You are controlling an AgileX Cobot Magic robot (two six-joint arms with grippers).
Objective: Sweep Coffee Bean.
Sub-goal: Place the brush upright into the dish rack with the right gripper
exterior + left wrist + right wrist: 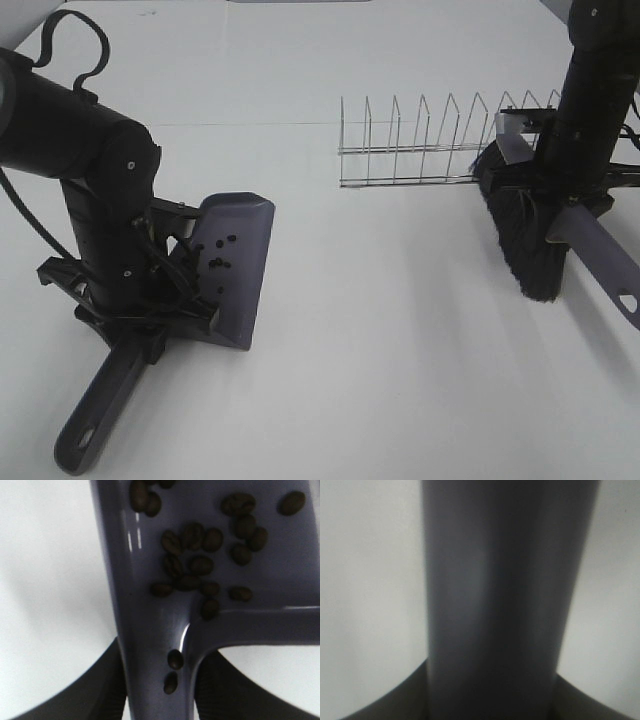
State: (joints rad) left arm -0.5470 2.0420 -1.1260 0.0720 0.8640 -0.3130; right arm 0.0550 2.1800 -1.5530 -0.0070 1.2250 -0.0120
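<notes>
Nearest, the handle point(95, 415) of the dustpan point(245, 240) points toward the camera, clamped in the left gripper point(160, 697). The pan is tipped up, mouth facing right, coffee beans point(200, 560) gathered inside near the handle end. Farther right, well apart, the right gripper point(490, 700) clasps the brush point(525, 240) by a wire rack point(420, 140); any sweep would run leftward.

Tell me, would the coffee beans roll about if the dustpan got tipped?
Probably yes. The coffee beans are small, rounded ovals lying loose on the dustpan, whose surface looks smooth and shiny, so they would likely slide and roll. Two sit down on the handle. They look light, so a small jolt might scatter them.
</notes>
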